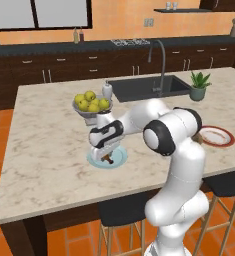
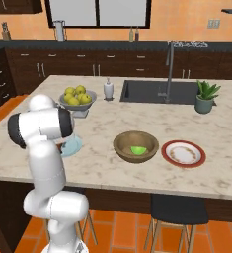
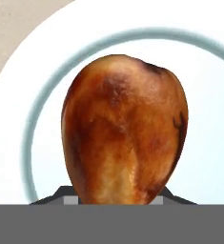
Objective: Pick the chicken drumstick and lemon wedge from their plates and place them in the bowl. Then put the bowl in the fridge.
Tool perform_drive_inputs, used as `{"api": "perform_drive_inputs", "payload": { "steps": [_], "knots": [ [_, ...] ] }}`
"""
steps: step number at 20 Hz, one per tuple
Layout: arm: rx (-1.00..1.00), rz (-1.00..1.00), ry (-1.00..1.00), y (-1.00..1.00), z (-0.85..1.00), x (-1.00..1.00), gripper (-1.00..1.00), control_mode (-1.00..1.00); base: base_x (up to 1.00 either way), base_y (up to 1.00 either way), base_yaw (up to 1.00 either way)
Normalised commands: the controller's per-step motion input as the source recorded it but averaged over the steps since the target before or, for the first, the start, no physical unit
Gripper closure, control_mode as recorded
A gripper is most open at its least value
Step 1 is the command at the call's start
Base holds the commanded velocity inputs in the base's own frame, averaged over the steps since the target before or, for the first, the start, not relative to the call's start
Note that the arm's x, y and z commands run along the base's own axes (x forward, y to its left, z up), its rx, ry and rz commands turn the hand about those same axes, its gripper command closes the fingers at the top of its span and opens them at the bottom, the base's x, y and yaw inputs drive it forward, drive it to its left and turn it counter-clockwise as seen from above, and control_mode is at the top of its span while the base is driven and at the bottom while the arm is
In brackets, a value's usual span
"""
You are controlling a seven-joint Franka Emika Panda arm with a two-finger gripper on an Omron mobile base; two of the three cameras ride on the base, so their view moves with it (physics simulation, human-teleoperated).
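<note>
The tool [image 1: 106, 156] is down low over the pale blue plate [image 1: 118, 159] on the counter [image 1: 49, 150]. In the hand view its two dark tips sit on either side of the chicken drumstick [image 3: 125, 128], right at the thin end. I cannot tell if they are squeezing it yet or are just beside it.

The drumstick looks small and light, so it should be easy to lift. It is firm, but its brown skin looks shiny, so it may be a bit slippery. The fat end is round and could roll or slide out. I think the best place to hold it is across the narrower part, just under the fat end.

In the hand view it runs the long way from the tips outward. The fat round end points away from the tool and the thin end points back to it.

Further right on the counter sits the brown bowl [image 2: 135, 146]. The lemon wedge [image 2: 138, 149] is already inside it. Just right of that is the red-rimmed plate [image 2: 183, 153].
</note>
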Motion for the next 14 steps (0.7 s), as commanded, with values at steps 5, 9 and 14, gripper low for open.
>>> {"api": "perform_drive_inputs", "payload": {
  "steps": [5,9,14],
  "knots": [
    [0.03,0.01,0.00,-0.47,0.34,-0.40,1.00,-1.00,0.00,0.00,0.00],
    [0.05,0.00,0.00,-0.69,0.98,-0.66,1.00,-1.00,0.00,0.00,0.00],
    [0.02,-0.02,0.00,-1.00,0.66,-0.42,1.00,-1.00,0.00,0.00,0.00]
  ]
}}
